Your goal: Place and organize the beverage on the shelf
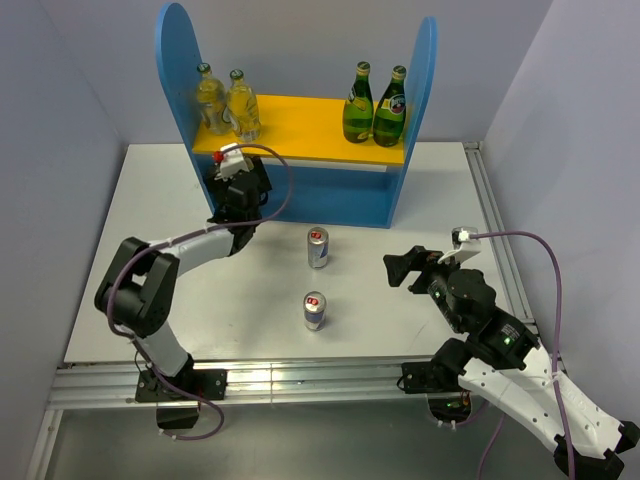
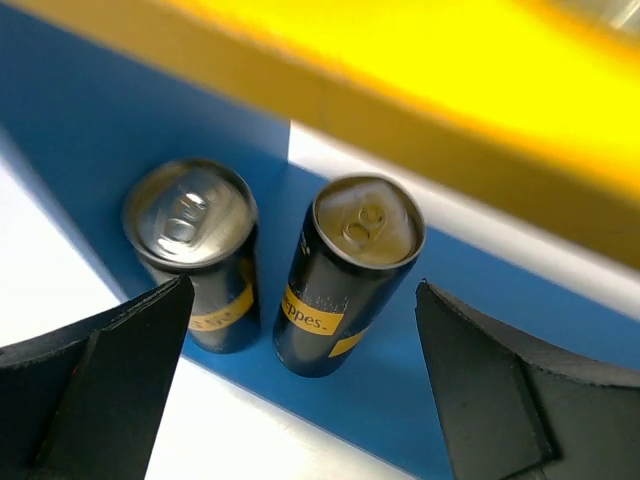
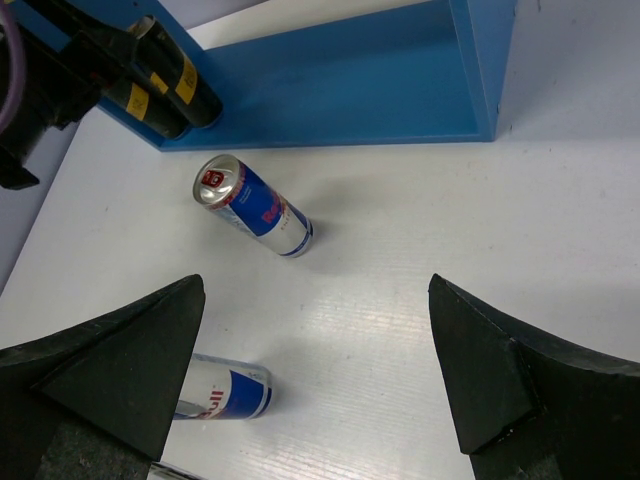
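- Top external view: the blue shelf (image 1: 300, 195) stands at the far side of the white worktop (image 1: 180, 300), with its yellow upper board (image 1: 300, 125) between 2 round-topped side panels.
- 2 pale-yellow bottles (image 1: 227, 102) stand upright, just beside each other, at the left end of the upper board. 2 green bottles (image 1: 374, 105) stand the same way at its right end.
- 2 silver cans stand upright on the worktop in front of the shelf. One (image 1: 318, 247) is nearer the shelf and the other (image 1: 314, 311) nearer the arm bases. They are apart from each other.
- Left wrist view: 2 dark cans (image 2: 195, 255) (image 2: 345, 275) with yellow labels stand side by side on the blue lower level, under the yellow board.
- The left gripper (image 2: 302, 297) is released, with its jaws spread wide. One finger is on the outer side of each dark can, and neither touches a can.
- The right gripper (image 1: 398, 270) hangs over the worktop to the right of the silver cans. Its jaws are wide apart and grasp nothing.
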Controlling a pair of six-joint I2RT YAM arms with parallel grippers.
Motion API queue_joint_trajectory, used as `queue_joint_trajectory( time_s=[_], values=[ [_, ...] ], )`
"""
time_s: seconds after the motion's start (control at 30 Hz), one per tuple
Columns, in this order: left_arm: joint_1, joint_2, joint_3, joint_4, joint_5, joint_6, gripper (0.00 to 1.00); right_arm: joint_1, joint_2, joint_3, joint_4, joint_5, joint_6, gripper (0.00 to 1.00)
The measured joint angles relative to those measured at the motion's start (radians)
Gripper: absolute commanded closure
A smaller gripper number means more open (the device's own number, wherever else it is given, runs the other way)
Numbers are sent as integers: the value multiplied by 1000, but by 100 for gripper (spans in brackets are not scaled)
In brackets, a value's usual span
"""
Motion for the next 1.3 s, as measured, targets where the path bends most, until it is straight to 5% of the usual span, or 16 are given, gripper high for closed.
queue_joint_trajectory(
  time_s=[0.37, 0.57, 0.87, 1.3],
  values=[
    [-193, -400, -101, -127, -6, 4, 1, 0, 6, 0, 0, 0, 0, 0],
    [-329, -550, -215, -171, 156, 13, 1, 0, 7, 0, 0, 0, 0, 0],
    [-342, -404, -373, -124, 410, 25, 1, 0, 6, 0, 0, 1, 0, 0],
    [-350, -284, -370, 1, 532, 12, 1, 0, 6, 0, 0, 6, 0, 0]
  ],
)
